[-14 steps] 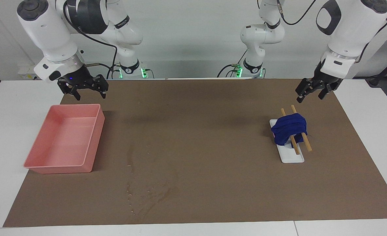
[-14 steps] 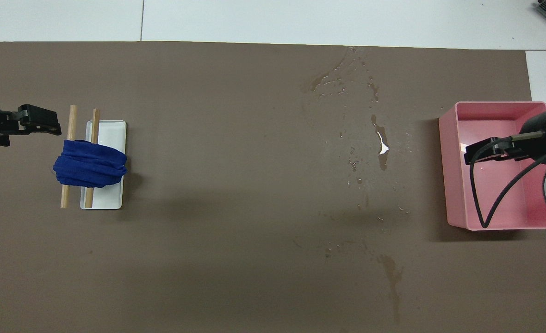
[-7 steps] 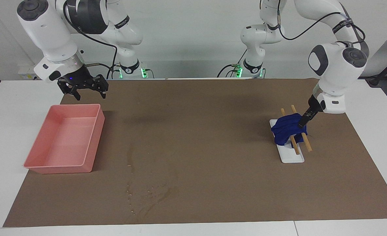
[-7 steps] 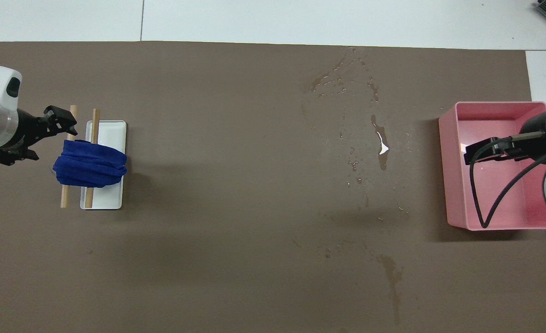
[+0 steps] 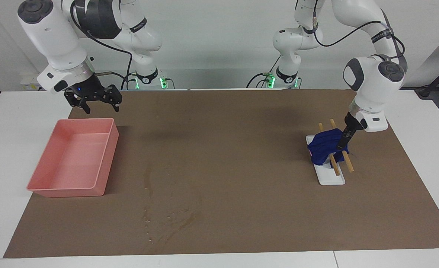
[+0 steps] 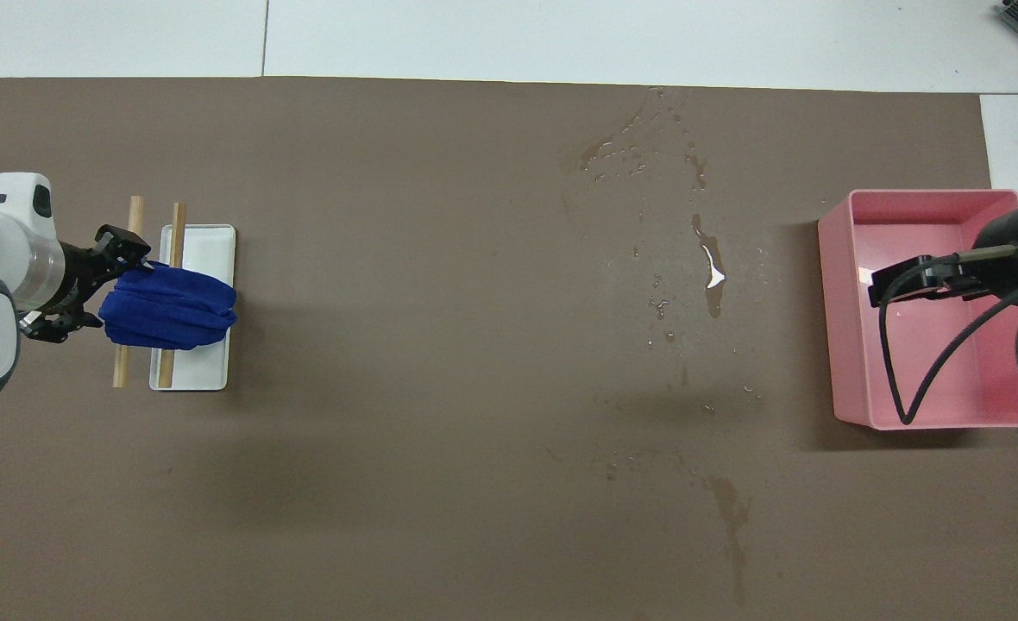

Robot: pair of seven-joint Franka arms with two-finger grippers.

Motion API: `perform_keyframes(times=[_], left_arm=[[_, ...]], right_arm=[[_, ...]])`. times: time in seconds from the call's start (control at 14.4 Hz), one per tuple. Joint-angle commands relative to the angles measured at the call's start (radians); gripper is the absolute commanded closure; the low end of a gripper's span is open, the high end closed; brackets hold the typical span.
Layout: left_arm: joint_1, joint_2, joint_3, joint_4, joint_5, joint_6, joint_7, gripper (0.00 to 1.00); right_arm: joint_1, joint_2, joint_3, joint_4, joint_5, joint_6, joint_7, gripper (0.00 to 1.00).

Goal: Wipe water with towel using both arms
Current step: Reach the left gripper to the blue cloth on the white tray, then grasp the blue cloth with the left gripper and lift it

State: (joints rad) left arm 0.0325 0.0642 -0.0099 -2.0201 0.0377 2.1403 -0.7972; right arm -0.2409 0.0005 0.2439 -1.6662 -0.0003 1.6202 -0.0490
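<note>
Facing view | left pincer at towel edge, grip cannot tell | towel draped on rack, 3 o'clock of desk | right pincer apart, waits over tray | water at 7 o'clock.

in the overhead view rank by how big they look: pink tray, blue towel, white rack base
1. pink tray, clearly the largest
2. and 3. blue towel and white rack base: look alike, and the towel covers part of the base, so no ranking
</note>
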Motion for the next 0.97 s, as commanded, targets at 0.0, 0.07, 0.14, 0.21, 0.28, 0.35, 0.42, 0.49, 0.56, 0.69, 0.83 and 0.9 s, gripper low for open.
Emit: perform_keyframes(times=[0.0, 0.07, 0.14, 0.21, 0.28, 0.35, 0.42, 0.49, 0.56, 0.69, 0.83, 0.9], left_arm=[[0.0, -0.035, -0.001, -0.039, 0.018, 0.029, -0.023, 0.42], [-0.002, -0.033, -0.001, -0.035, 0.018, 0.029, -0.022, 0.54], [-0.002, -0.033, -0.001, -0.032, 0.018, 0.027, -0.022, 0.63], [-0.002, -0.033, -0.001, -0.031, 0.018, 0.026, -0.02, 0.69], [-0.002, -0.033, -0.001, -0.029, 0.018, 0.026, -0.02, 0.8], [-0.002, -0.033, -0.001, -0.029, 0.018, 0.024, -0.017, 0.96], [-0.002, -0.033, -0.001, -0.029, 0.018, 0.024, -0.014, 1.0], [-0.002, -0.032, -0.001, -0.029, 0.018, 0.023, -0.01, 1.0], [-0.003, -0.033, -0.001, -0.028, 0.018, 0.021, -0.007, 1.0], [-0.005, -0.026, -0.004, -0.002, 0.018, -0.005, -0.001, 1.0], [-0.016, -0.014, -0.005, 0.091, -0.01, -0.122, -0.007, 1.0], [-0.02, -0.006, -0.007, 0.148, -0.074, -0.187, -0.008, 1.0]], right_arm=[[-0.012, -0.02, 0.008, -0.021, -0.01, 0.007, 0.012, 0.0], [-0.012, -0.02, 0.009, -0.021, -0.01, 0.007, 0.011, 0.0], [-0.012, -0.02, 0.009, -0.021, -0.01, 0.001, 0.0, 0.0], [-0.009, -0.02, 0.009, -0.021, -0.01, 0.0, -0.006, 0.0], [0.001, -0.02, 0.009, -0.021, -0.009, -0.002, -0.005, 0.0], [0.002, -0.023, 0.009, -0.021, -0.009, -0.002, -0.008, 0.0], [0.0, -0.022, 0.011, -0.021, -0.004, 0.001, -0.008, 0.0], [0.002, -0.023, 0.011, -0.024, -0.004, 0.0, -0.011, 0.0], [0.003, -0.024, 0.014, -0.024, -0.004, -0.005, -0.014, 0.0], [0.005, -0.03, 0.018, -0.027, -0.004, -0.02, -0.072, 0.0], [0.002, -0.036, 0.018, -0.035, -0.003, -0.02, -0.176, 0.0], [-0.001, -0.036, 0.018, -0.037, 0.012, -0.017, -0.175, 0.0]])
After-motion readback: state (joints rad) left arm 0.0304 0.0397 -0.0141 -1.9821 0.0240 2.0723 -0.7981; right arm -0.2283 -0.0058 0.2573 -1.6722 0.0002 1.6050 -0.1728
